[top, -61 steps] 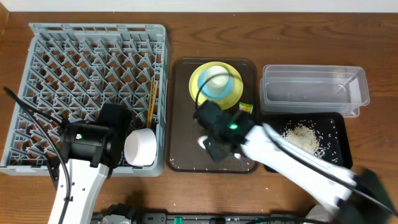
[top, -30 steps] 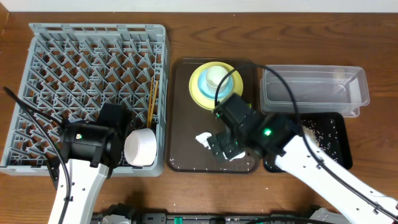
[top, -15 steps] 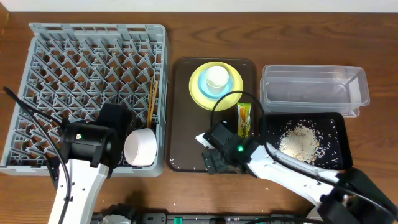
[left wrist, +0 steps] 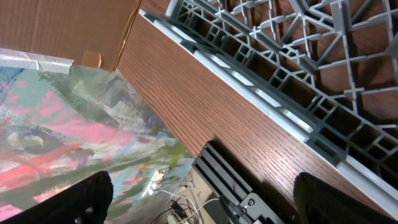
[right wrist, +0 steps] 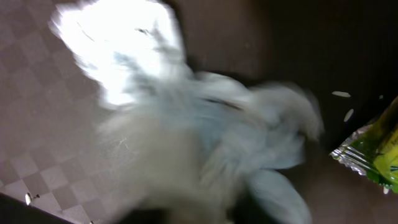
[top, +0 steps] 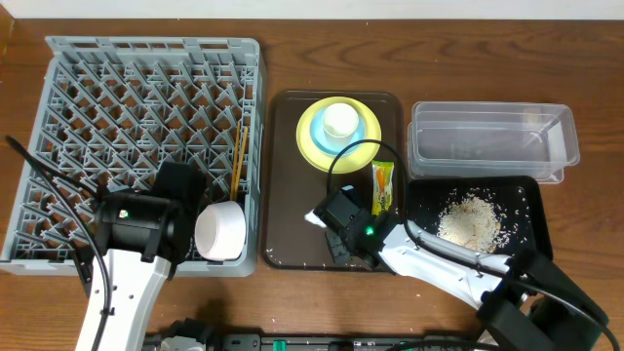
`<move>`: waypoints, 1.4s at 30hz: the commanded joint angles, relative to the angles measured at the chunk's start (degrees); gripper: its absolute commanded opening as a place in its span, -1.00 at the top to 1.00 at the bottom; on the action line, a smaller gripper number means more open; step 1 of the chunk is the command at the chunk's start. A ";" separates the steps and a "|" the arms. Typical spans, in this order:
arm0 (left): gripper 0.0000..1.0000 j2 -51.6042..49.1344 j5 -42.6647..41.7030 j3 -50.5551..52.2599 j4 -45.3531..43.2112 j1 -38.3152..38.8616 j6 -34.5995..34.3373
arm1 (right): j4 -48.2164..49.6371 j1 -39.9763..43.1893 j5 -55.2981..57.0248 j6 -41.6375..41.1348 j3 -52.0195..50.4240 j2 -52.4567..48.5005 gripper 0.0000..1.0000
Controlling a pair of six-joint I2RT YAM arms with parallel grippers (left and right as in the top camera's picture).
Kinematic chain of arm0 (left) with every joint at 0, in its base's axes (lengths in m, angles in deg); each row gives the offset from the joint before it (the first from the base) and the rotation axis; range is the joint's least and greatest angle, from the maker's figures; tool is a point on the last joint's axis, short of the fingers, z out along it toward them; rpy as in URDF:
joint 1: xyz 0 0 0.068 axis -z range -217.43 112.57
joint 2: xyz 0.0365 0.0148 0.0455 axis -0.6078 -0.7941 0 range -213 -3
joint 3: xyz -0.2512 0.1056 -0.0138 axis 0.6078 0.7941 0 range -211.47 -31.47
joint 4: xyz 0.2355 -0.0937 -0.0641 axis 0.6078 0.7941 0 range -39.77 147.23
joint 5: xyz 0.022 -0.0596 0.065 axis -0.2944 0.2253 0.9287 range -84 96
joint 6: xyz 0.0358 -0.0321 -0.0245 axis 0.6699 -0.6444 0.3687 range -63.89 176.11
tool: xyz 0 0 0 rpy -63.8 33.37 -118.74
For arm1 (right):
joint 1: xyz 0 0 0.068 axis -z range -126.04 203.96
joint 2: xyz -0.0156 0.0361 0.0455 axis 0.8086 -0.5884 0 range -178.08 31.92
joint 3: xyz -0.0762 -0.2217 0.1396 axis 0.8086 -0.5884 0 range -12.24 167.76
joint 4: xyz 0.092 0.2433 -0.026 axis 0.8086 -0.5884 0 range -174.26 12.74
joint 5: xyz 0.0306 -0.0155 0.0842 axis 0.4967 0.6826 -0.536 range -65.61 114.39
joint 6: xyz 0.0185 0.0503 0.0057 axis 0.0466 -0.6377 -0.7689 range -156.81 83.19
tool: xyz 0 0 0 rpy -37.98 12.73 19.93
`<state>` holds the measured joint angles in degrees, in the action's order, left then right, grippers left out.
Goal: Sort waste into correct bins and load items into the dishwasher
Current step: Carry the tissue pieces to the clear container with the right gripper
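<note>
Overhead: the grey dish rack (top: 146, 107) fills the left, with the wooden chopsticks (top: 239, 156) along its right edge and the white bowl (top: 220, 231) at its near right corner, beside the left arm. On the brown serving tray (top: 283, 175) the yellow plate (top: 310, 146) carries the light blue bowl (top: 363, 133) and the white cup (top: 340, 121). The snack wrapper (top: 381, 187) lies nearer the front. The right gripper (top: 330, 224) hides most of the crumpled white tissue (top: 313, 216). To the right, the clear tub (top: 487, 146) sits behind the black tray (top: 526, 244), which holds the crumbs (top: 470, 218). Left wrist: the left gripper (left wrist: 208, 196) hangs released over the rack's rim. Right wrist: blurred tissue fills the view, jaws clenched on it. A second earlier the right arm covered the wrapper, and its jaws stood wide.
</note>
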<state>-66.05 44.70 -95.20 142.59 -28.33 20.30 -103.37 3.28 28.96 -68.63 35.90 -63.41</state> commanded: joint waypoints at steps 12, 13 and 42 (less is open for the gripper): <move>-0.87 0.15 0.22 -0.13 4.22 -0.20 -0.48 | -8.26 13.60 24.81 7.08 14.16 20.11 0.98; -0.88 0.15 0.22 -0.13 4.22 -0.20 -0.48 | -8.20 15.08 25.99 7.10 14.14 20.46 0.98; -0.87 0.15 0.22 -0.13 4.22 -0.20 -0.48 | -5.57 39.43 -24.85 25.42 13.07 22.14 -0.87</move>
<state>-66.05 44.70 -95.20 142.59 -28.33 20.30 -107.35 43.50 27.65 -44.08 47.52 -44.33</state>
